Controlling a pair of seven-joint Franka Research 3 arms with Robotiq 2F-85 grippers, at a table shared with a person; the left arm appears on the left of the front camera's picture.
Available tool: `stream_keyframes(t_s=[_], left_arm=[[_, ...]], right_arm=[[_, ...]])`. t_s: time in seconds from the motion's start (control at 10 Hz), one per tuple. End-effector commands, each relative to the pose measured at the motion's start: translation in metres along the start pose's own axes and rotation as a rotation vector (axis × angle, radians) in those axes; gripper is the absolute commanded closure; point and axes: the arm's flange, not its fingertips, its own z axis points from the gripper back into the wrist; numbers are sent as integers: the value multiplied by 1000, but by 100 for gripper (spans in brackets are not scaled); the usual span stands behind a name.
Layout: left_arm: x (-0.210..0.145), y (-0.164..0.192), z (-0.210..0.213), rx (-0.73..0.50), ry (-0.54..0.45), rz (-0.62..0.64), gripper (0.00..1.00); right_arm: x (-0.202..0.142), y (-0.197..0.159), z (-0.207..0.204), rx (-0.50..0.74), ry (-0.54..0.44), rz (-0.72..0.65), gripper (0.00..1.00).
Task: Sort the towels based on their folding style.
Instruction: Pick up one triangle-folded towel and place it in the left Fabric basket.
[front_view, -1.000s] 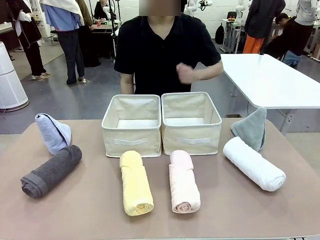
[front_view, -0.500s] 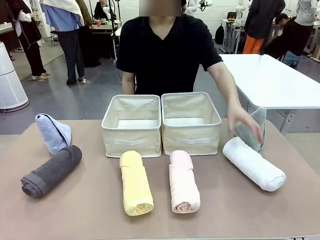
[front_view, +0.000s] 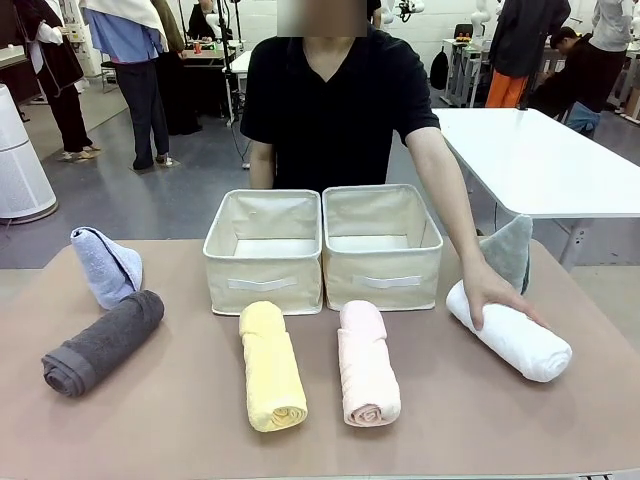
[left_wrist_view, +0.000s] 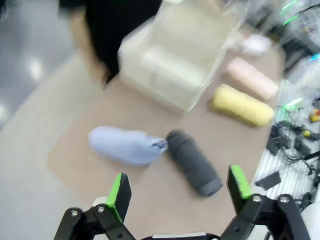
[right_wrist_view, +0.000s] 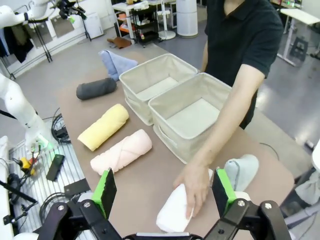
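left hand (left_wrist_view: 179, 186) and right hand (right_wrist_view: 164, 186) spread wide, off the table (front_view: 180, 425) edges, clear of towels (front_view: 272, 368)

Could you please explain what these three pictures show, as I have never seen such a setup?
This is a two-armed robot sharing a table with a person. The front view looks across at that person. The other two come from cameras on the robot's wrists, so the black fingers with green pads are its own: the left gripper and the right gripper, both open and empty. The left bin and the right bin, beige fabric, stand side by side. Around them lie towels: a dark grey roll, yellow roll, pink roll and white roll, plus a light blue cone and a grey-green cone. The person's hand rests on the white roll.
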Motion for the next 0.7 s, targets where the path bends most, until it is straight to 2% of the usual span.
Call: stream_keyframes(t_s=[0.0,0.1,0.4,0.6], left_arm=[[20,-17,-55,120,319,126,0],[25,-27,-81,130,424,130,0],[33,-40,-153,-18,624,272,0],[35,-51,-193,90,727,315,0]], right_arm=[[-1,-1,-3,-4,-10,4,0],[-1,-1,-3,-4,-10,4,0],[-1,-1,-3,-4,-10,4,0],[-1,-1,-3,-4,-10,4,0]])
